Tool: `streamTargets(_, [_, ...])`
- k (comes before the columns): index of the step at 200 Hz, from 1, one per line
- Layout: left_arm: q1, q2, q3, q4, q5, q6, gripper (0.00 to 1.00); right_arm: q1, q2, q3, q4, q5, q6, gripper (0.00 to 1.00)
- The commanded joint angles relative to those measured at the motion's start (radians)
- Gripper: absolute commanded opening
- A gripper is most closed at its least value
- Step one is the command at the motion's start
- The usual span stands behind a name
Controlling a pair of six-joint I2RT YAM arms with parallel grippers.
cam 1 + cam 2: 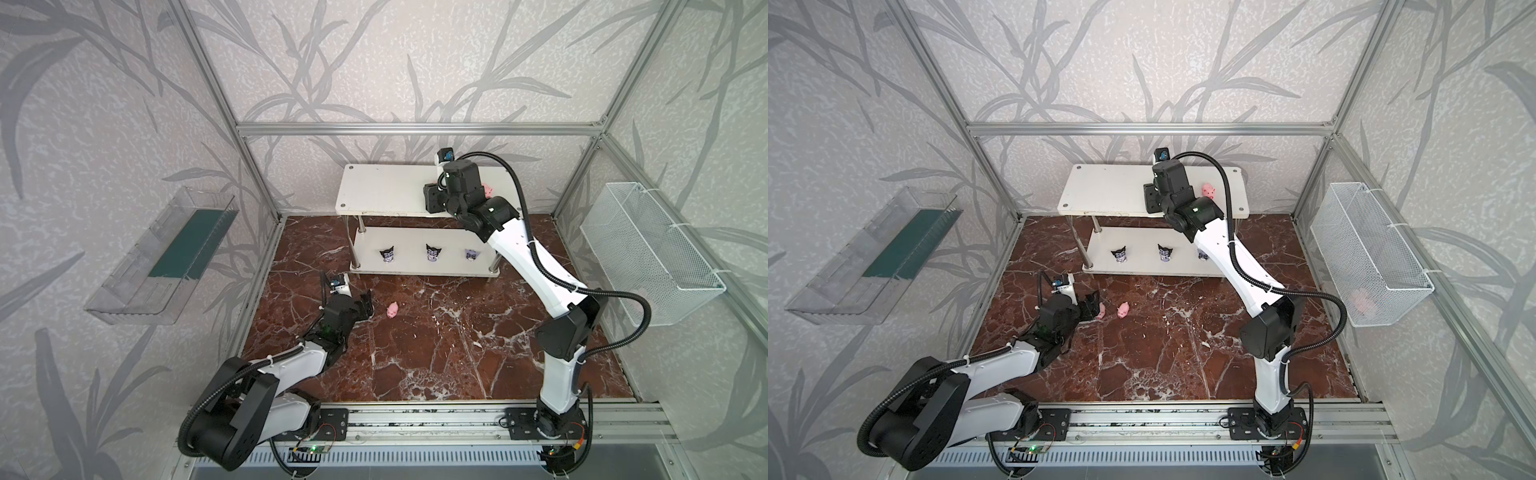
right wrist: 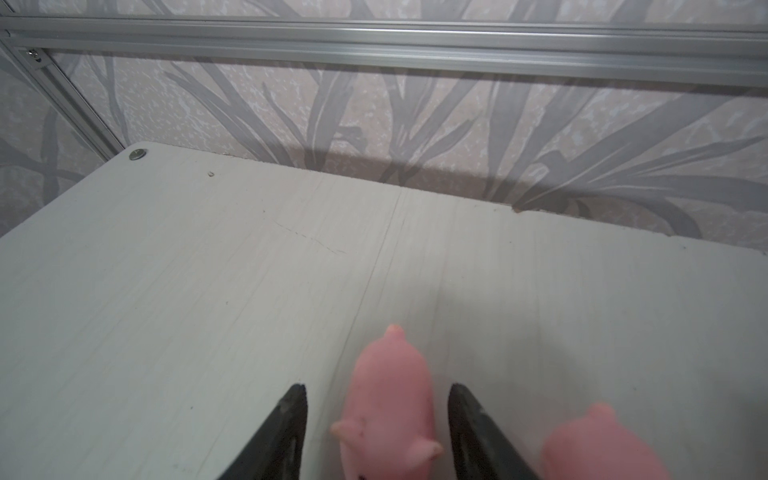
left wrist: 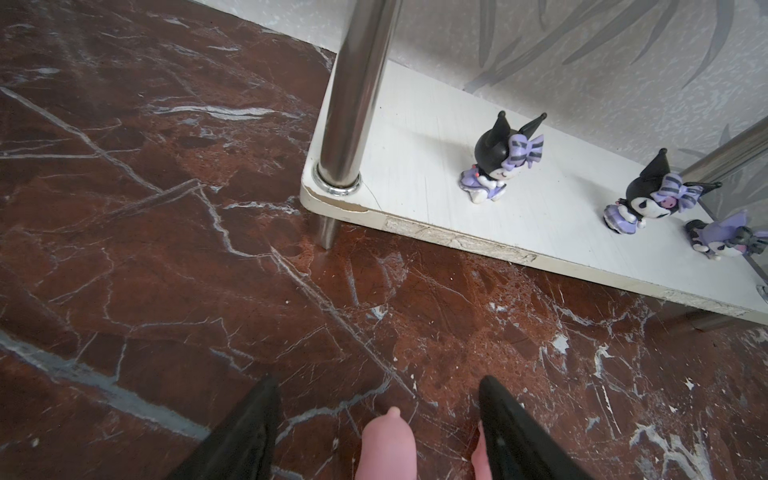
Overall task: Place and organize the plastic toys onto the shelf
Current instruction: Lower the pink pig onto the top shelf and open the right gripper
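Floor (image 1: pixel 457 353): 2 pigs (image 1: pixel 1123 309) (image 1: pixel 1100 311) | shelf (image 1: pixel 382 187) top: 2 pigs (image 2: pixel 390 399) (image 2: pixel 598 444) | lower: 3 figurines (image 1: pixel 388 254) (image 1: pixel 433 252) (image 1: pixel 471 254)

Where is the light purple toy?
In a top view, the light purple toy stands on the shelf's lower board, right end, next to a darker figurine.

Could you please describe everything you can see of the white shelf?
The shelf is a white two-tier stand: two flat, wood-grained boards joined by shiny metal posts, with round bolts at the top corners. It stands upright on the brown marbled floor by the back wall. The lower board's front edge is chipped. Three horned figures stand on the lower board; two pink pigs sit on the top.
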Motion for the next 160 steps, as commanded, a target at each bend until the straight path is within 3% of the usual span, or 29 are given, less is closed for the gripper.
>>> streamTargets(1, [0.005, 0.005, 0.002, 0.028, 0.002, -0.013, 0.74, -0.008, -0.059, 0.036, 0.016, -0.032, 0.002, 0.56])
streamTargets(98, [0.004, -0.011, 0.000, 0.019, -0.001, -0.012, 0.74, -0.029, -0.114, 0.043, 0.089, -0.063, -0.020, 0.58])
streamTargets(160, [0.006, -0.011, 0.009, 0.010, 0.000, -0.008, 0.74, -0.032, -0.368, -0.279, 0.348, -0.145, -0.027, 0.57])
